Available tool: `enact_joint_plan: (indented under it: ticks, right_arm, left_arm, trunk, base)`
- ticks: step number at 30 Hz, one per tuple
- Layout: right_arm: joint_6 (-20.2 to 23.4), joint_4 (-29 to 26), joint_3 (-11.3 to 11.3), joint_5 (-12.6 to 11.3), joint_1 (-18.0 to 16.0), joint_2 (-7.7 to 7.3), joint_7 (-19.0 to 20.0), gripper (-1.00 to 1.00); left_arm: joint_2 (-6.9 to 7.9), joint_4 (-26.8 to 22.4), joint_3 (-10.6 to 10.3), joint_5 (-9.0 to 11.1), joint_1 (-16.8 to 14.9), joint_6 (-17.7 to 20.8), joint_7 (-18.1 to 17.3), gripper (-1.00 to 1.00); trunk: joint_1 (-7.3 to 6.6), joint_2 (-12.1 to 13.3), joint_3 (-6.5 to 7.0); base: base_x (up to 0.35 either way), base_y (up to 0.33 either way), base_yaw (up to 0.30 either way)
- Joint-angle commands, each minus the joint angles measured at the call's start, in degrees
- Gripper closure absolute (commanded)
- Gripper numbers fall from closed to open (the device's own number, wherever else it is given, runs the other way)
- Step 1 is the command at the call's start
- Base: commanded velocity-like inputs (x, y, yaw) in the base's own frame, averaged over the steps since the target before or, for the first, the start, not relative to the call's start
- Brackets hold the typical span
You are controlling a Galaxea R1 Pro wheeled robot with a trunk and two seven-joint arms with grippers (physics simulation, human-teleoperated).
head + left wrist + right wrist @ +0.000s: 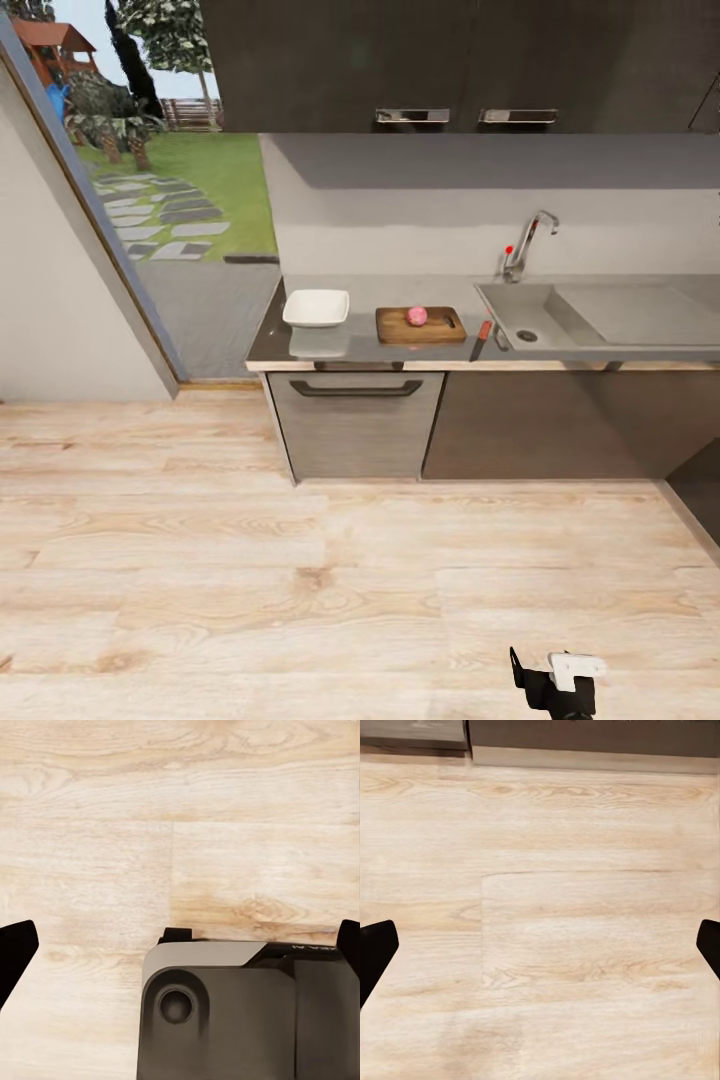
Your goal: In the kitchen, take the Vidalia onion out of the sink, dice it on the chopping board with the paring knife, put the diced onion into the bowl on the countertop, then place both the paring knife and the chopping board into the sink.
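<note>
Across the wooden floor stands the countertop [330, 345]. The pinkish Vidalia onion [417, 316] sits whole on the brown chopping board [421, 326]. The white square bowl [316, 308] rests left of the board. The red-handled paring knife [482, 338] lies between the board and the sink [600, 318], whose basin looks bare. Both grippers are far from the counter, over the floor. My left gripper [180, 945] is open, with dark fingertips [15, 949] at the frame edges. My right gripper [540, 949] is open too, nothing between its fingertips [375, 945].
A chrome tap [525, 245] rises behind the sink. Dark cabinets with a handled front [355, 420] stand under the countertop. A glass opening [150, 180] onto a garden is at the left. Part of my right arm [555, 680] shows low down. My grey base [240, 1012] lies under the left gripper.
</note>
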Motion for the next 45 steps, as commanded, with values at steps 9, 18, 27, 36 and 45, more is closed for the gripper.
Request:
enact_joint_plan:
  ticks: [9, 18, 27, 36, 45]
  right_arm:
    - [-0.19, 0.06, -0.42, 0.46, -0.05, 0.00, -0.04, -1.00]
    - [-0.19, 0.06, -0.42, 0.46, -0.06, 0.00, -0.04, -1.00]
    - [-0.19, 0.06, -0.42, 0.46, -0.04, 0.00, -0.04, -1.00]
    - [-0.19, 0.06, -0.42, 0.46, -0.05, 0.00, -0.04, -1.00]
    - [-0.19, 0.06, -0.42, 0.46, -0.04, 0.00, -0.04, -1.00]
  left_arm:
    - [-0.07, 0.05, -0.51, 0.57, -0.05, -0.15, 0.23, -1.00]
    - [-0.08, 0.05, -0.51, 0.57, -0.04, -0.14, 0.23, -1.00]
    - [-0.08, 0.05, -0.51, 0.57, -0.04, -0.14, 0.23, -1.00]
    - [-0.08, 0.05, -0.51, 0.56, -0.05, -0.14, 0.23, -1.00]
    - [-0.08, 0.25, -0.51, 0.58, -0.04, -0.14, 0.23, -1.00]
  trunk:
    - [0.03, -0.09, 0.76]
    - [0.03, -0.09, 1.60]
    - [0.03, -0.09, 2.45]
    - [0.03, -0.09, 3.29]
    - [0.03, -0.09, 4.14]
  base:
    - [0.000, 0.000, 0.000]
    - [0.000, 0.000, 0.000]
    - [0.000, 0.000, 0.000]
    - [0.000, 0.000, 0.000]
    - [0.000, 0.000, 0.000]
